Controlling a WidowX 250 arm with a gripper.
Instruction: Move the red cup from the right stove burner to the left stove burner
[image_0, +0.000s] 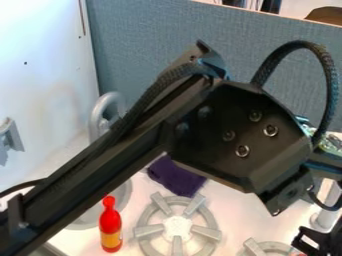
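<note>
Black parts of the gripper (319, 241) show at the lower right edge, close to a grey burner (257, 248) that is cut off by the bottom edge. A small reddish thing (296, 253) lies beside these parts; whether it is held I cannot tell. A red bottle with a yellow-orange label (111, 231) stands upright at the lower left. The dark purple cloth (175, 176) lies on the white surface, partly hidden behind the arm. Below it is a larger grey burner (177, 226).
The arm crosses the view from lower left to right, covering much of the middle. Behind it are a grey faucet (107, 112) and a round sink (85, 220). A white wall (47, 60) and a blue-grey partition (147, 35) bound the back.
</note>
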